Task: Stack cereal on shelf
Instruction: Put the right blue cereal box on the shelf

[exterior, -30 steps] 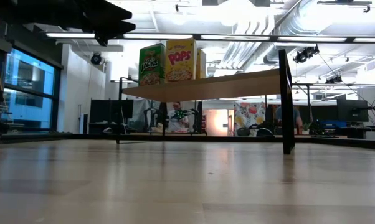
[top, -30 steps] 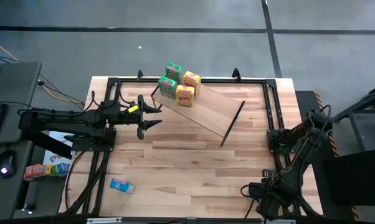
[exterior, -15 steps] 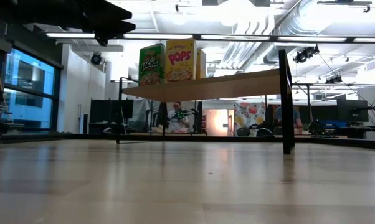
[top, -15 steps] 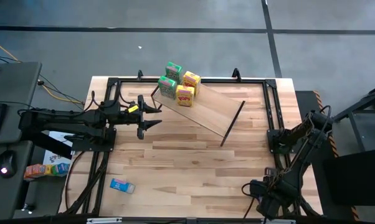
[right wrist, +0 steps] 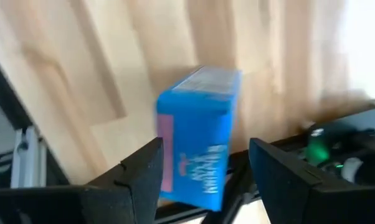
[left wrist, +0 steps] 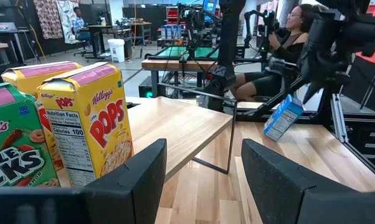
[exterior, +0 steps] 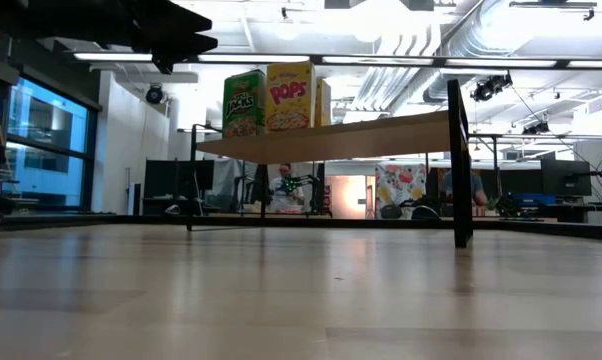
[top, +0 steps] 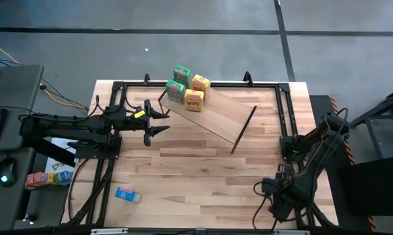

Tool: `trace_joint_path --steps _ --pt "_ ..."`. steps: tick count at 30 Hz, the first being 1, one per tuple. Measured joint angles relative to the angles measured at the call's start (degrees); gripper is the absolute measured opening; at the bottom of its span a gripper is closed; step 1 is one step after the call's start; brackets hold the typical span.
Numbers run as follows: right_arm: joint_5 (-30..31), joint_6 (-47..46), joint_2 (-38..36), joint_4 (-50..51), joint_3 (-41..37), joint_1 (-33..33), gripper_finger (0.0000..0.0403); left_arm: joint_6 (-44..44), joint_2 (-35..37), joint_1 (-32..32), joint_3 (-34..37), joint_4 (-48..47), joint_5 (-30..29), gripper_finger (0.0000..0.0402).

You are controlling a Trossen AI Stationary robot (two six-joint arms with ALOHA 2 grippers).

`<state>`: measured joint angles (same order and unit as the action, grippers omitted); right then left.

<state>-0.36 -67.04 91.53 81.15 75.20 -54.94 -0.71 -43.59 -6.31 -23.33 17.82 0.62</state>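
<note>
At the counter's (top: 203, 170) near right corner, the right gripper (right wrist: 203, 171) holds a blue box (right wrist: 197, 137) between its fingers, lifted off the wood. A second blue box (top: 127, 194) lies flat near the near left corner. Farther back on the left, the left gripper (top: 158, 121) hovers, fingers spread and empty, just beside the shelf (top: 216, 116). Two green (top: 178, 83) and two yellow boxes (top: 196, 93) stand clustered on the shelf's far end.
</note>
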Motion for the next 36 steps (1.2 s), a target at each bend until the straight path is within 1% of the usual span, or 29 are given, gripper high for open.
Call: trace_joint_path --steps 4,7,10,13,16,18,23,27,29,31,34,36 --pt "4.48 -2.1 -2.72 4.41 0.07 0.95 0.0209 0.0 0.0 0.0 0.0 0.0 0.0 0.02" --pt "4.92 -2.67 -3.72 7.19 0.07 1.19 0.0209 0.0 0.0 0.0 0.0 0.0 0.0 0.02" --pt "5.31 -3.27 -3.85 7.77 0.07 1.32 0.0209 0.0 0.0 0.0 0.0 -0.34 0.0 0.02" --pt "6.94 -5.14 -3.85 7.59 0.07 1.3 0.0209 0.0 -0.02 0.0 0.0 -1.24 0.0 0.02" --pt "9.58 -9.84 -3.85 6.31 0.07 1.18 0.0209 0.0 -0.02 0.0 0.0 -1.56 0.0 0.02" --pt "10.08 -13.2 -3.85 5.15 0.07 0.95 0.0209 0.02 -0.02 0.0 0.0 -1.53 0.0 0.02" --pt "6.17 -18.85 -3.79 0.63 -0.42 -0.19 0.0209 0.02 -0.02 0.0 0.0 -1.53 0.0 0.02" --pt "5.58 -25.33 -3.79 -7.89 -4.92 -2.92 0.0203 0.07 -0.02 0.0 0.0 -1.57 0.0 0.02" --pt "3.34 -28.99 -3.77 -12.66 -9.03 -4.08 0.019 0.5 -0.02 0.0 0.0 -1.57 0.02 0.02" --pt "1.47 -31.93 -3.75 -18.34 -12.76 -4.89 0.0166 0.5 -0.02 0.0 0.0 -1.57 0.02 0.02" --pt "0.88 -33.46 -3.72 -25.18 -17.04 -4.91 0.0107 0.5 -0.02 0.0 0.0 -1.35 0.02 0.02" --pt "1.14 -33.58 -3.72 -28.26 -18.39 -4.68 0.0055 0.5 -0.02 0.0 0.0 -1.11 0.02 0.02"
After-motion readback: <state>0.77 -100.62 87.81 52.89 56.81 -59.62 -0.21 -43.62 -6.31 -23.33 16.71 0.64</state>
